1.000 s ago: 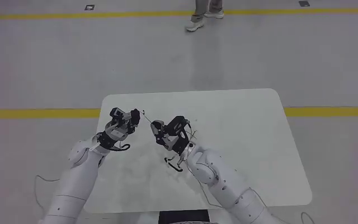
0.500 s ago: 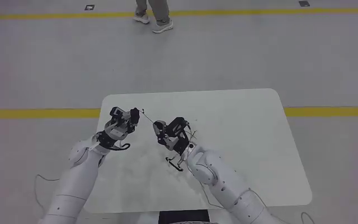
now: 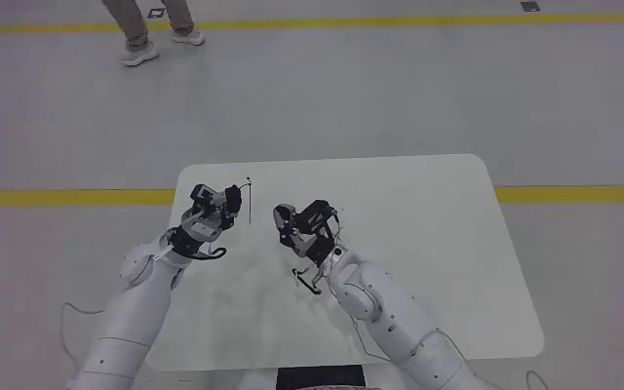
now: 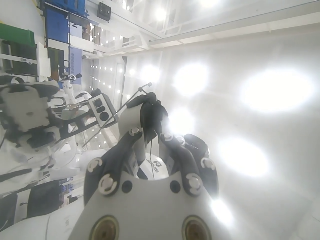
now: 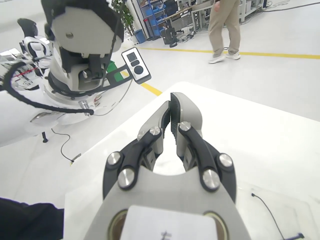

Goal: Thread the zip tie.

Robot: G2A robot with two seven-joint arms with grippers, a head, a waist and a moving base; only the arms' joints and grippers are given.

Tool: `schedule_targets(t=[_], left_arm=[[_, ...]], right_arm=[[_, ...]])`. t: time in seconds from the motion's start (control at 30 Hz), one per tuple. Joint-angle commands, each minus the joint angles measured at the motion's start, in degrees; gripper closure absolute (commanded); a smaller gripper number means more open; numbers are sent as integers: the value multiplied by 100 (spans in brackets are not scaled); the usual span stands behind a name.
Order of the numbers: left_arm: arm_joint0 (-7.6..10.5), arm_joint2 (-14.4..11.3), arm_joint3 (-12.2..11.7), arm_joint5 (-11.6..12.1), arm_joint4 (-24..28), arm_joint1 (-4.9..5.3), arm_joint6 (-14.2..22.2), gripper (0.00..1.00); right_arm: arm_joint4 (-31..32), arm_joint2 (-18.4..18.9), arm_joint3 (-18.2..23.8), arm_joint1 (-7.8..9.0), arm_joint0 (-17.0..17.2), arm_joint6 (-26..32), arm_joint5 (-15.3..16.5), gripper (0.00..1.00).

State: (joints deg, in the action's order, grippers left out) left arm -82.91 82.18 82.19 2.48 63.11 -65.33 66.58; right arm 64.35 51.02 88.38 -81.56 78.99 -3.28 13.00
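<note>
A thin black zip tie [image 3: 250,201] is held by my left gripper [image 3: 234,200], which is shut on it above the left part of the white table [image 3: 419,195]. In the top view the tie runs straight, one end toward the table's far edge and the other toward me. From the left wrist it shows as a thin strand [image 4: 120,111] sticking out of the shut left gripper [image 4: 150,98]. My right gripper [image 3: 284,216] hovers a short way right of the tie, apart from it. Its fingers [image 5: 172,103] are shut with nothing between them.
The table's [image 5: 250,131] right half and near side lie bare. A thin black cable [image 5: 270,211] rests on the surface beside my right wrist. The left arm's wrist [image 5: 82,26] looms close in the right wrist view.
The zip tie slanted from the left gripper to the right gripper's tip; now it has swung straight and stands free of the right gripper, which has shifted slightly to the right.
</note>
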Motion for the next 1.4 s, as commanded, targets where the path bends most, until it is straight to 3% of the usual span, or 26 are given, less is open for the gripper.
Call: schedule_targets(t=[0.0,0.07,0.13,0.17,0.2,0.23,0.5,0.57,0.8,0.9,0.93,1.0,1.03,1.37], left_arm=[[23,13,-52,86,-151,11,32,100],[39,6,-96,129,-166,12,47,100],[62,-10,-129,192,-220,13,63,100],[64,-26,-151,185,-181,9,50,100],[71,-41,-163,185,-135,3,11,100],[82,-58,-166,193,-102,-3,-49,100],[86,-62,-163,183,-80,-5,-71,100],[68,-119,-147,58,-144,-5,-185,100],[157,-132,-406,413,-110,-12,150,100],[216,-181,-516,425,-32,-21,331,100],[233,-197,-558,412,16,-25,388,100],[248,-208,-611,435,83,-31,418,100],[253,-210,-642,449,100,-33,421,100],[227,-227,-782,638,168,-48,362,100]], right_arm=[[-104,66,79,15,27,30,86,0],[-188,112,157,27,44,86,158,0],[-284,144,247,35,52,163,229,18],[-334,148,281,36,54,186,248,34],[-364,145,303,36,51,218,267,33],[-359,149,317,37,40,238,263,0],[-279,174,326,39,30,184,176,0],[-309,177,331,39,43,178,167,0],[-649,247,382,45,25,479,198,0],[-685,232,364,45,-34,673,217,0],[-683,224,347,44,-61,709,215,7],[-667,207,314,39,-100,724,207,45],[-631,196,299,37,-124,717,189,52],[-742,42,249,2,-224,735,251,65]])
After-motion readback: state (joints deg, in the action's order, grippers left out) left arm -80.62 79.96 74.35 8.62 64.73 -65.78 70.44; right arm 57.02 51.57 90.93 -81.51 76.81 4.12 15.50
